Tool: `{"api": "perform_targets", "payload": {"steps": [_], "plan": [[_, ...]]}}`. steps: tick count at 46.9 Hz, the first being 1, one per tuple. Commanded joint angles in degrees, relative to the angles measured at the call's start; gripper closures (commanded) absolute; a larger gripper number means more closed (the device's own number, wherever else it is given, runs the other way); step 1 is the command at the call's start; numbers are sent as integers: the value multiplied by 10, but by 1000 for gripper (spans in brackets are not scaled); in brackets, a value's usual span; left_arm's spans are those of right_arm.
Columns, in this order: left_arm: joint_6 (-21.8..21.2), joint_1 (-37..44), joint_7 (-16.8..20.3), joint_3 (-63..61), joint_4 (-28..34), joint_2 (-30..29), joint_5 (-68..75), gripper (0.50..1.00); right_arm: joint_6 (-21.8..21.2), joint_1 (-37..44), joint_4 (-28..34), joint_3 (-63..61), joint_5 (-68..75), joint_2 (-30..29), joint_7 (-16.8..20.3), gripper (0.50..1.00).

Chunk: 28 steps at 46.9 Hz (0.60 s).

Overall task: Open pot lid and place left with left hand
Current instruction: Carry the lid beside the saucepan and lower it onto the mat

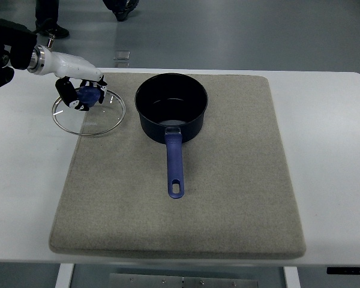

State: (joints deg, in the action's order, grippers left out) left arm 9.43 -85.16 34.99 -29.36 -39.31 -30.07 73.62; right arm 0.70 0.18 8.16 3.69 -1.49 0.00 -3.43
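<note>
left hand (79, 90): gripping the blue knob (89, 96) of the glass lid (89, 112)
lid: lying left of the pot (171, 106)
pot: sitting open on the grey mat (228, 180)

One pot, one lid, one mat, one table, one robot hand.
A single pot (171, 107) sits right of one glass lid (89, 111); both lie on one mat (228, 180) over one table (336, 168); one left hand (81, 93) shows far left.

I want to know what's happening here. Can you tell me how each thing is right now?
pot: open, lid off, upright on the mat, handle toward the camera.
glass lid: left of the pot, on the mat's edge.
left hand: fingers around the lid's blue knob.
mat: flat on the table.
</note>
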Motion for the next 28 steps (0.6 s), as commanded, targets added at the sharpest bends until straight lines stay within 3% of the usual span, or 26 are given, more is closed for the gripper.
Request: {"api": "perform_targets", "payload": {"steps": [1, 17, 28], "plan": [[-14, 9, 0, 0, 1, 4, -12, 1000, 0, 0, -1, 0, 0, 0, 0, 583], [-65, 27, 0, -1, 12, 19, -40, 1000, 0, 0, 0, 0, 0, 0, 0, 583], [-78, 41, 0, -1, 21, 26, -51, 1000, 0, 0, 0, 0, 0, 0, 0, 583]]}}
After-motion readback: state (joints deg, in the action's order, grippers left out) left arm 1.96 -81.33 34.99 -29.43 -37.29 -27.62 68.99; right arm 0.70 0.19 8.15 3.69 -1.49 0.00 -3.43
